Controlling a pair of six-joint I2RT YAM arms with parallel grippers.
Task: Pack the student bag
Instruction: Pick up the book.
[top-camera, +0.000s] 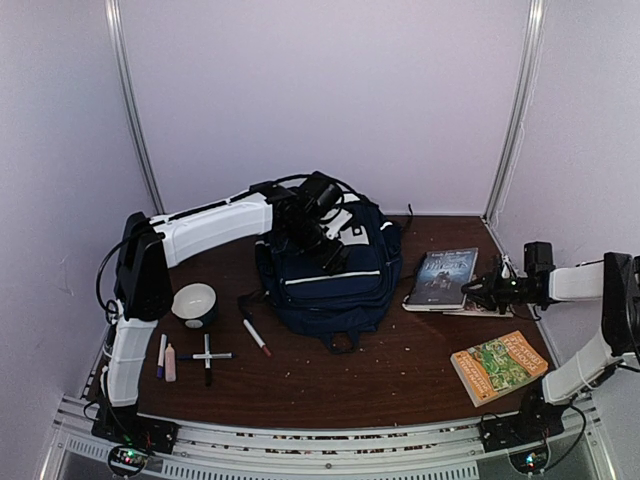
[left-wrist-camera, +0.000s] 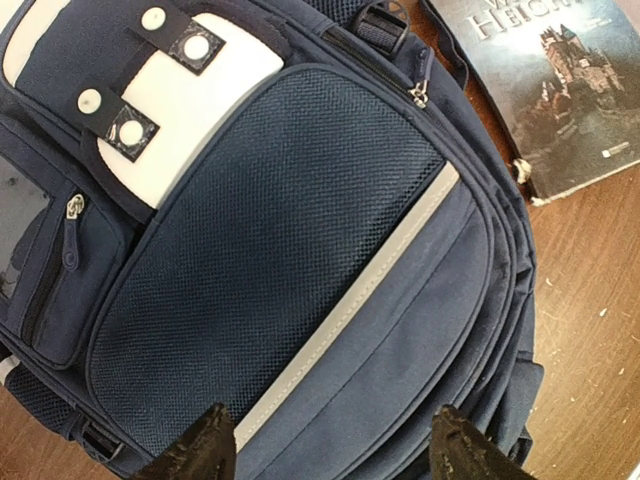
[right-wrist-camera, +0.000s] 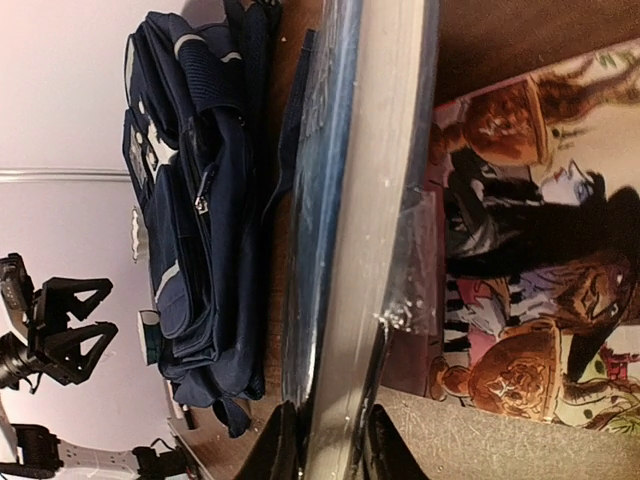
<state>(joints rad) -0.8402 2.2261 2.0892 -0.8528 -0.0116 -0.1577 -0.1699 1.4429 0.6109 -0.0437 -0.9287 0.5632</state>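
Note:
The student bag, a navy backpack with white stripes, lies flat in the middle of the table. My left gripper hovers over its front pocket, open, with nothing between the fingers. To the right of the bag lies a dark blue book with a castle on its cover. My right gripper is shut on that book's right edge, one finger on each face. The book rests on a second one with a colourful illustrated cover.
A green and orange book lies at the front right. Left of the bag stand a white bowl, a red-tipped marker, two crossed pens and two more pens. Walls enclose the table.

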